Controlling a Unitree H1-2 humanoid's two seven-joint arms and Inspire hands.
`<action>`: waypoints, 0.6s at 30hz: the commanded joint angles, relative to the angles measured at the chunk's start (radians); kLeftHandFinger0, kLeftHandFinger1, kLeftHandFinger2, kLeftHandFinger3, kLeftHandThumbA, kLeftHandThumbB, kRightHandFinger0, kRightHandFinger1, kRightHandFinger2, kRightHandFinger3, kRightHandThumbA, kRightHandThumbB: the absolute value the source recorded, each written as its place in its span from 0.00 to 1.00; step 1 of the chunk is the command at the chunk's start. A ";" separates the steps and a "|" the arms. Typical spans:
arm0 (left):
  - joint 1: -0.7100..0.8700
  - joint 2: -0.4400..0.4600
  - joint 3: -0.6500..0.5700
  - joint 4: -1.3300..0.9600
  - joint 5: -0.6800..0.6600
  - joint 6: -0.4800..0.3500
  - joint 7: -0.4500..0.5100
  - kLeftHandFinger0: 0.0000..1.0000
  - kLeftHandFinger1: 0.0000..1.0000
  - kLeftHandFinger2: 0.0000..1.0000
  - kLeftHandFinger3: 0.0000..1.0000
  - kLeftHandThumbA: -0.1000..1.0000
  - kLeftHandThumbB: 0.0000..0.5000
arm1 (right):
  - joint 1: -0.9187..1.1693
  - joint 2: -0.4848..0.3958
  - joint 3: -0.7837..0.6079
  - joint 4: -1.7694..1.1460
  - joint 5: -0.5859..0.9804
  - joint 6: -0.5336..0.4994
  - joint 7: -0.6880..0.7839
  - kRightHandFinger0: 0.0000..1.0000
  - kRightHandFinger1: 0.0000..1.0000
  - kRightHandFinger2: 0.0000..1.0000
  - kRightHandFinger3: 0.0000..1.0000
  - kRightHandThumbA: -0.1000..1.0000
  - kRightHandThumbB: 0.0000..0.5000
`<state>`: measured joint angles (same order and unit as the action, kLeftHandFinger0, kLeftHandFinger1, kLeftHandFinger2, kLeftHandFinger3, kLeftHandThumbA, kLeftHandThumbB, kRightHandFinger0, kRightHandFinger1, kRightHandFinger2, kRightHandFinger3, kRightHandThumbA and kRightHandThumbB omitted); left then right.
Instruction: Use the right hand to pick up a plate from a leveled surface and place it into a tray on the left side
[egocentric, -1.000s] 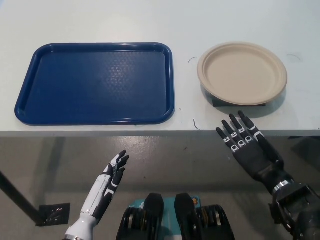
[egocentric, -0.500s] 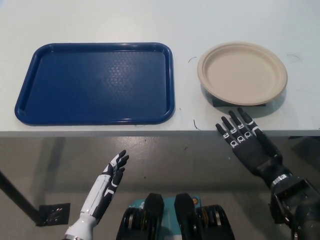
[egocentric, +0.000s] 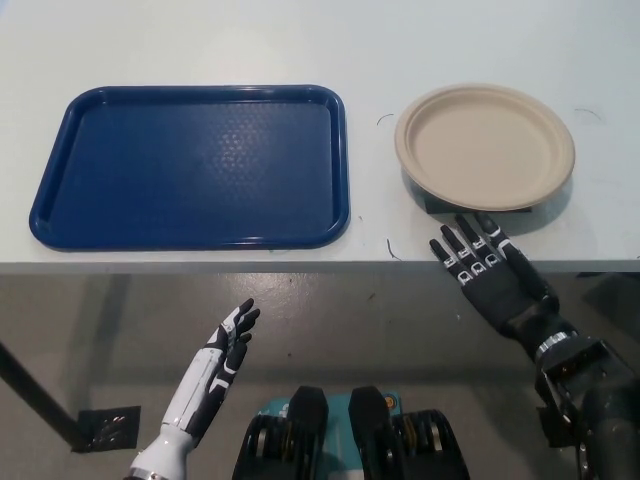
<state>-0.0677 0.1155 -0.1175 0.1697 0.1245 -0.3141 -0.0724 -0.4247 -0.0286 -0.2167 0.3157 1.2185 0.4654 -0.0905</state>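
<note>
Pale, matte and flat, the table (egocentric: 200, 40) fills the far half of the view, its straight near edge running across from left to right above a grey, faintly glossy floor (egocentric: 380, 330). On the left part of the tabletop lies the tray (egocentric: 55, 190), a dark blue plastic rectangle with rounded corners, a raised smooth rim and a fine pebbled texture over its flat bottom. Nothing rests in it. To its right, well apart from the tray, sits the plate (egocentric: 485, 145), a round beige disc of matte, paper-like material with a broad sloping rim and a shallow flat centre. It stands slightly raised on a small dark block (egocentric: 440, 206), which peeks out under the plate's near edge and casts a shadow there.

Just near of the plate, the black right hand (egocentric: 487, 277) reaches in from the lower right, palm up, its fingers (egocentric: 466, 237) straight and spread apart, holding nothing. The fingertips lie over the table's near edge, close beside the plate's near rim; whether they touch it cannot be told. Pale markings show on the fingers' segments.

At the lower left the white left hand (egocentric: 224, 350) rests below the table's edge, over the floor, fingers extended and only slightly apart, empty.
</note>
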 joint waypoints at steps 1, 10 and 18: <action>-0.020 0.012 0.003 -0.023 -0.007 -0.043 -0.009 1.00 1.00 1.00 1.00 1.00 0.33 | -0.064 0.010 -0.024 0.016 -0.044 0.003 0.035 1.00 1.00 1.00 1.00 1.00 0.68; -0.023 0.012 0.004 -0.015 -0.007 -0.052 -0.011 1.00 1.00 1.00 1.00 1.00 0.34 | -0.110 0.001 -0.059 0.081 -0.082 -0.004 0.062 1.00 1.00 1.00 1.00 1.00 0.70; -0.022 0.012 0.007 -0.019 -0.007 -0.043 -0.012 1.00 1.00 1.00 1.00 1.00 0.36 | -0.141 -0.007 -0.098 0.136 -0.111 -0.016 0.089 1.00 1.00 1.00 1.00 1.00 0.72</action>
<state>-0.0709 0.1156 -0.1153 0.1699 0.1245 -0.3213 -0.0776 -0.5129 -0.0315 -0.2888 0.4470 1.1391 0.4635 -0.0449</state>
